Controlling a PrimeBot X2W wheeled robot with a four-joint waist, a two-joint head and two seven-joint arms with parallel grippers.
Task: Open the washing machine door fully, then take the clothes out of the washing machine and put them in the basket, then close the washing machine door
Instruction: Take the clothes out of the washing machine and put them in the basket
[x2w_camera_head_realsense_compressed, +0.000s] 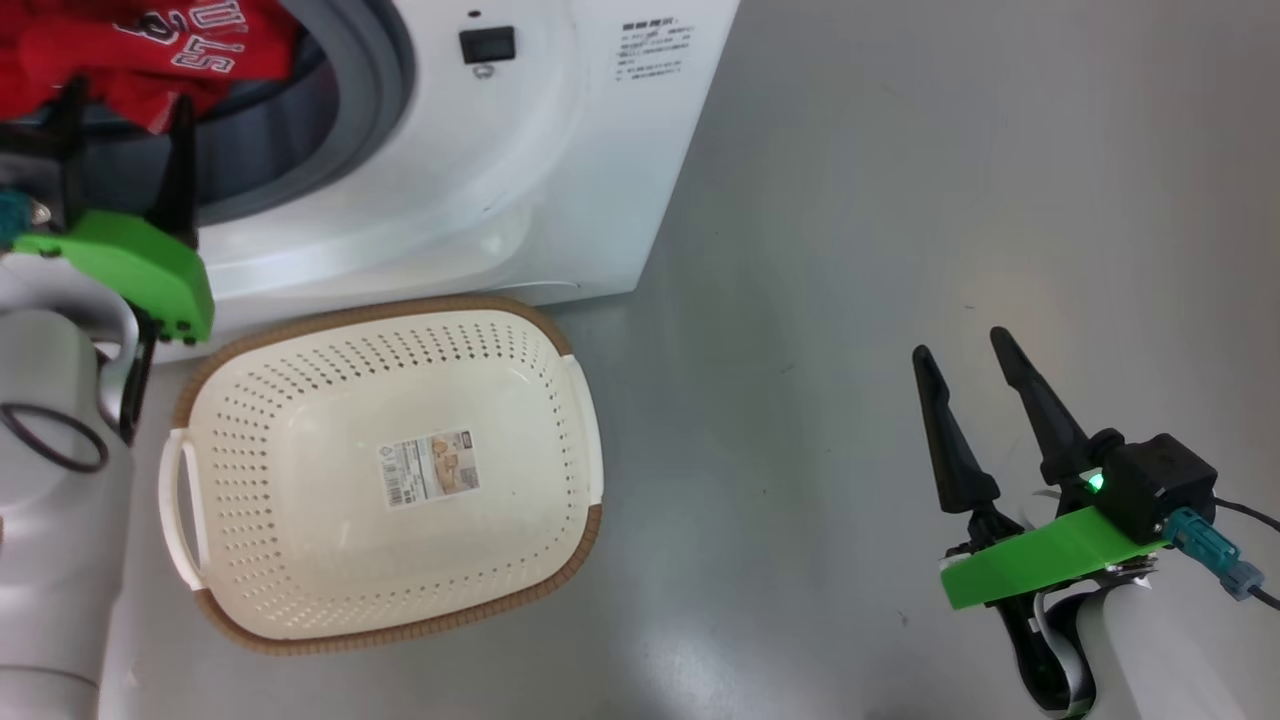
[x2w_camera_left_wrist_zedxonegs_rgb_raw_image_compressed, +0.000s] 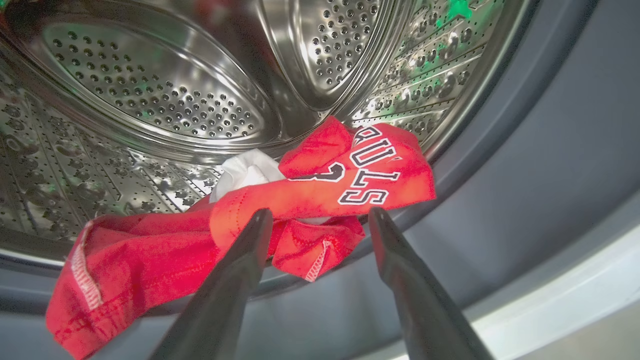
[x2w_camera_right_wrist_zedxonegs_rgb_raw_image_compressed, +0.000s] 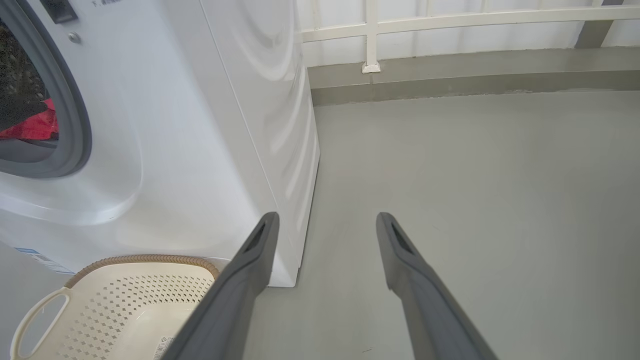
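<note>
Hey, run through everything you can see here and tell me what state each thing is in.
washing machine: mouth uncovered, clothes inside.
clothes: crumpled at the front of the drum, hanging over the grey gasket.
basket: empty, on the floor before the washer.
left gripper: open, fingers straddling the clothes, not closed.
right gripper: open, empty, over the floor.

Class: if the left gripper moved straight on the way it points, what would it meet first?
The left gripper would probably meet the red clothes first; they lie at the mouth of the drum, just beyond its open jaws. Exact depth is unclear.
</note>
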